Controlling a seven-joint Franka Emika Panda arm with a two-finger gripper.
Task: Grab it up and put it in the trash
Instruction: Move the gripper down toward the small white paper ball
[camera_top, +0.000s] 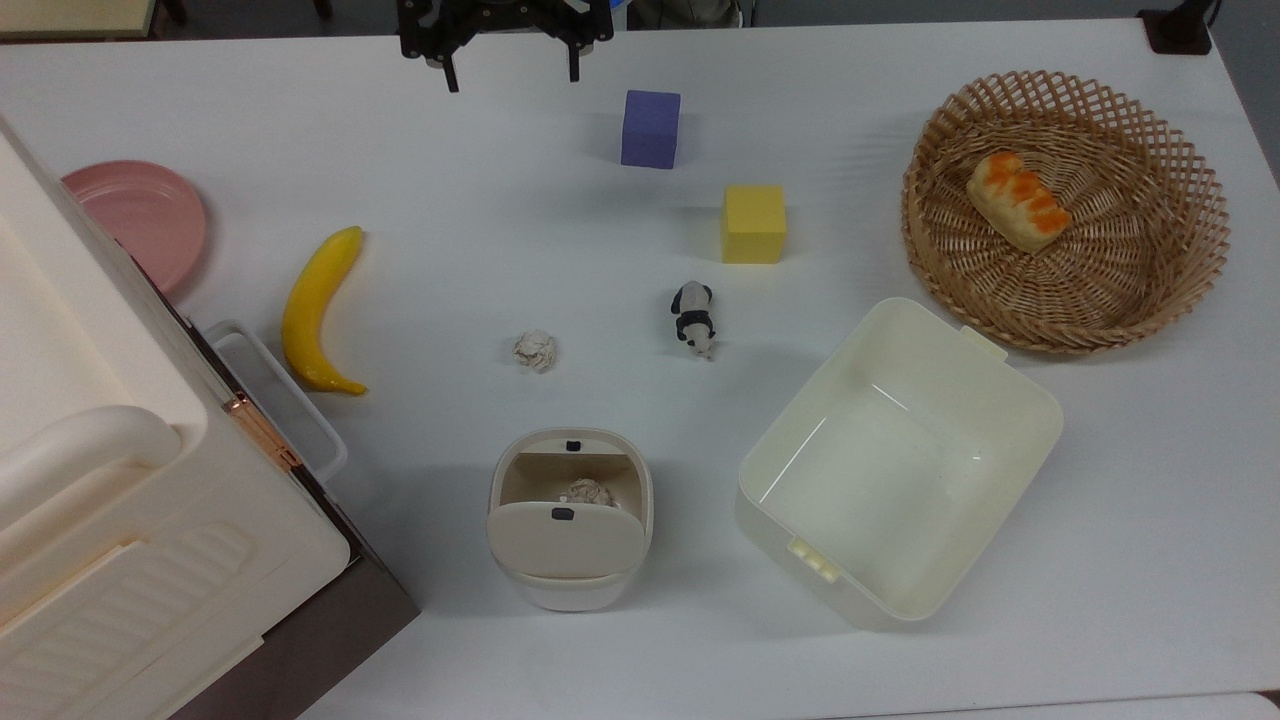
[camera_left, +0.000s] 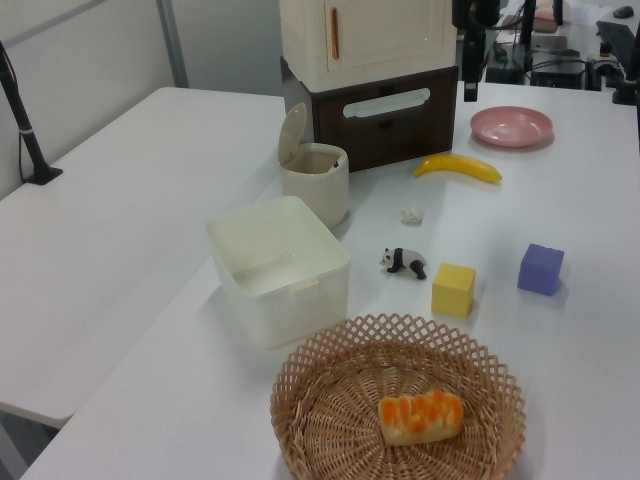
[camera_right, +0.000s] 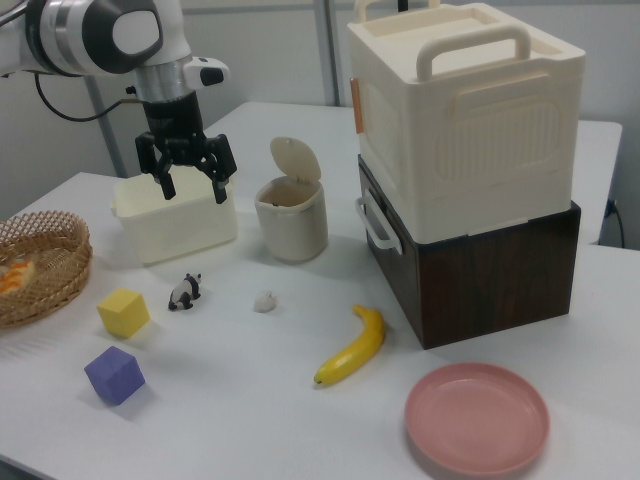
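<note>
Gripper (camera_right: 191, 184) raised above table, pointing down, fingers spread, empty.

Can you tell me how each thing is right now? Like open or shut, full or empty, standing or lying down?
hand: open, holding nothing, up in the air
paper ball: crumpled, lying loose on the table
trash bin: lid tipped open, another paper ball inside
tub: no lid, empty
basket: holds one bread
panda: standing on the table
banana: lying flat, unpeeled
pink plate: empty
</note>
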